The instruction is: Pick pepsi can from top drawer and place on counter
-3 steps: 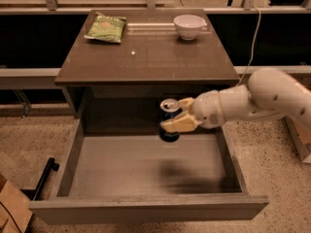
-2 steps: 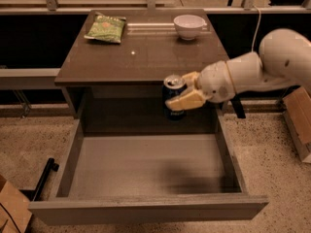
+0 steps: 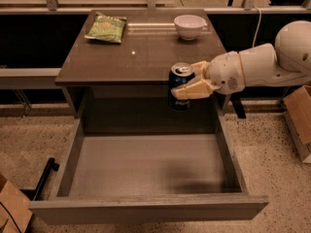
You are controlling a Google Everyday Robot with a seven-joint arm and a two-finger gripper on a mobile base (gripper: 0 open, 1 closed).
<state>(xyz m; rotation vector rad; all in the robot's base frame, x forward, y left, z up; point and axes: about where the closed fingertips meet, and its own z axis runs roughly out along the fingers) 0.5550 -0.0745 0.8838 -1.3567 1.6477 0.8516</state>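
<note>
My gripper (image 3: 190, 79) reaches in from the right and is shut on the pepsi can (image 3: 180, 84), a dark blue can with a silver top. It holds the can upright in the air, in front of the counter's front edge and above the back of the top drawer (image 3: 146, 169). The drawer is pulled wide open and its grey floor is bare. The brown counter (image 3: 141, 52) lies just behind the can.
A green snack bag (image 3: 107, 28) lies at the counter's back left. A white bowl (image 3: 189, 25) stands at its back right. Cardboard boxes sit on the floor at the far right (image 3: 299, 118) and bottom left (image 3: 12, 208).
My gripper has lifted the can up out of the drawer, from just above the drawer's back part to the height of the counter's front edge.
</note>
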